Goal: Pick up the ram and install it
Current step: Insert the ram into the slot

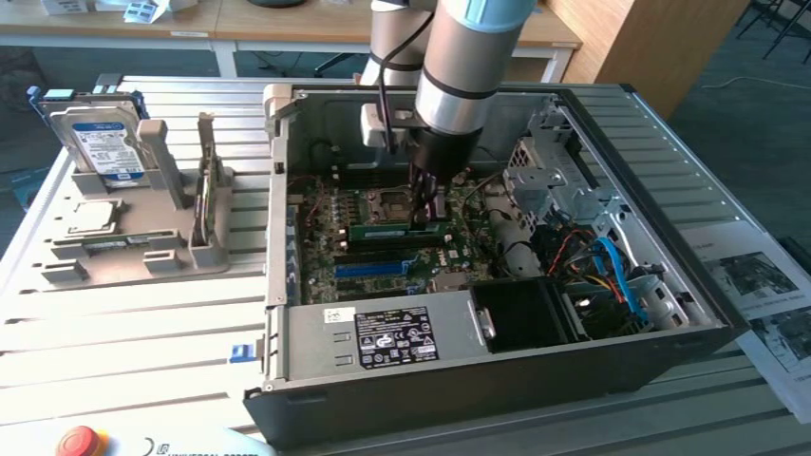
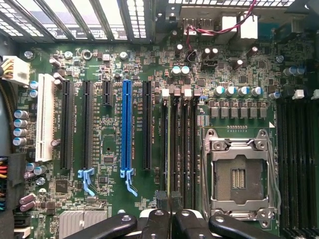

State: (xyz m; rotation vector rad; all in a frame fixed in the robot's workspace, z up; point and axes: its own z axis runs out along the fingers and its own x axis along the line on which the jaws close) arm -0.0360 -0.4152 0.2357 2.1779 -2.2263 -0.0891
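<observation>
Arm comes straight down from above into the open computer case (image 1: 709, 313), wrist vertical, grey forearm section upright over the motherboard (image 2: 149, 64).

Gripper (image 1: 428, 215) is low, close to the board, beside the empty CPU socket (image 2: 238, 177). Fingers are clamped narrow on the ram (image 1: 395, 229); in the wrist view the black fingertips (image 2: 163, 200) sit either side of its top edge.

The ram is a long, thin green stick standing on edge, level, with dark chips along its face. It runs along the row of black memory slots (image 2: 185, 149) between the socket and the blue expansion slot (image 2: 126, 129). Can't tell if it is fully seated.

Outside the case, a hard drive (image 1: 102, 138) stands in a grey fixture (image 1: 140, 256).
</observation>
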